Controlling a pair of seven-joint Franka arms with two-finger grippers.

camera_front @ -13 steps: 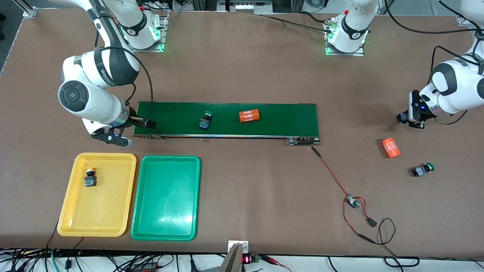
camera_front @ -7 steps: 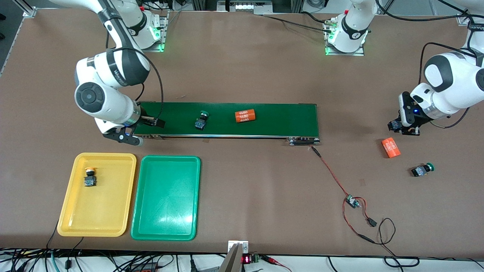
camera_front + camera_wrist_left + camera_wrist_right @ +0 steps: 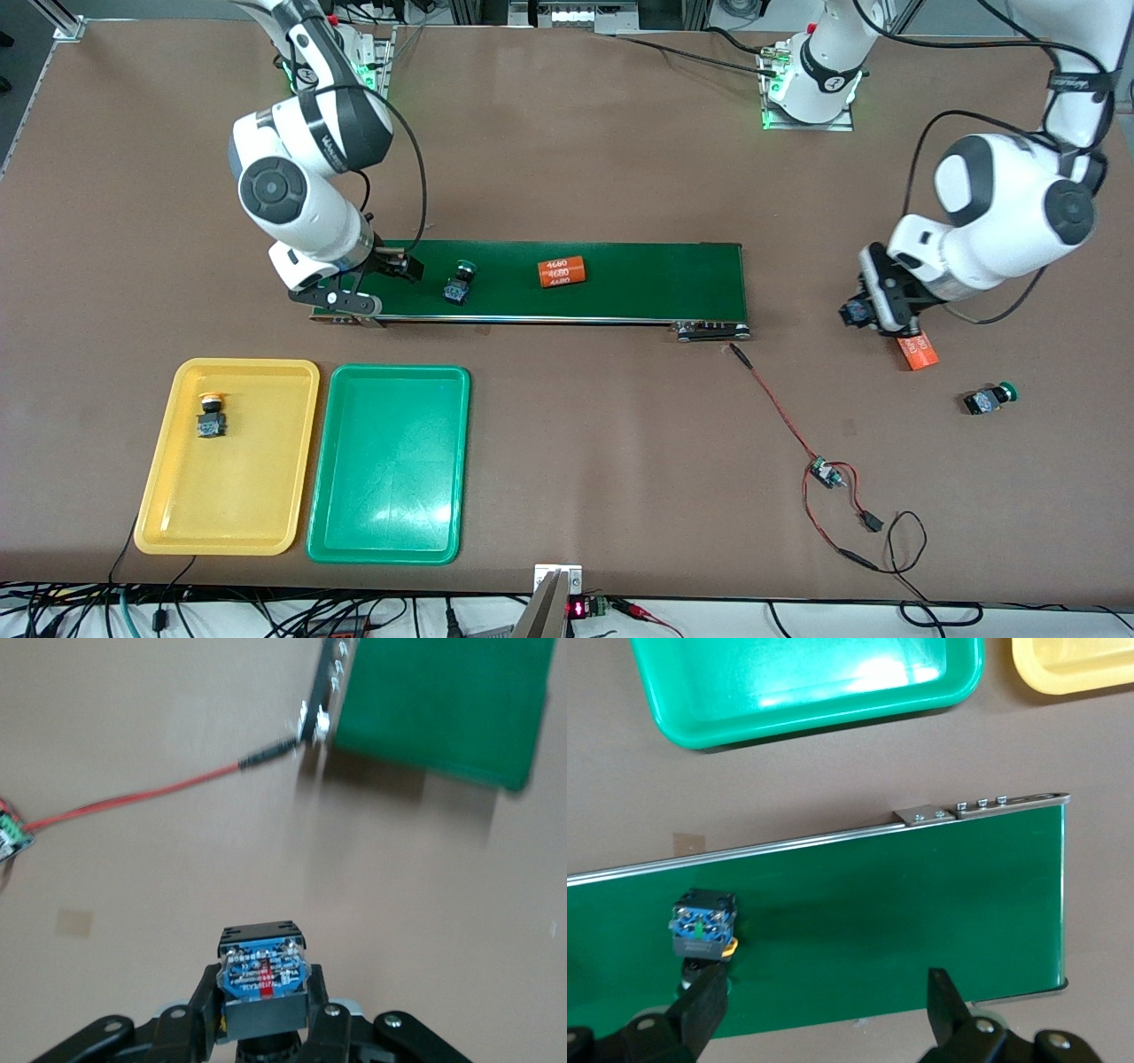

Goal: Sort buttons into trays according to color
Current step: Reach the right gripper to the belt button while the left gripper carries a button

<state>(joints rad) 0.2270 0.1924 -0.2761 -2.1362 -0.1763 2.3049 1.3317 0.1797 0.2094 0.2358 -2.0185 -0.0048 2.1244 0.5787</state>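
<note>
My left gripper [image 3: 858,315] hangs over the bare table between the conveyor's end and an orange cylinder [image 3: 919,351]. It is shut on a black-bodied button [image 3: 263,979] with a blue base; its cap is hidden. My right gripper [image 3: 394,268] is open over the right arm's end of the dark-green belt [image 3: 638,275]. A green-capped button [image 3: 458,283] lies on the belt close beside one finger [image 3: 704,1010]. Another green button [image 3: 990,398] lies on the table at the left arm's end. The yellow tray [image 3: 257,496] holds a yellow button [image 3: 210,416]. The green tray [image 3: 390,478] beside it holds nothing.
A second orange cylinder [image 3: 563,271] with white print lies on the belt. A red wire [image 3: 780,416] with a small circuit board [image 3: 824,472] trails from the belt's end toward the front camera. Cables run along the table's front edge.
My right gripper has moved along the belt toward the green button. My left gripper has carried its button toward the belt's end. The button and cylinder on the belt have drifted toward the right arm's end.
</note>
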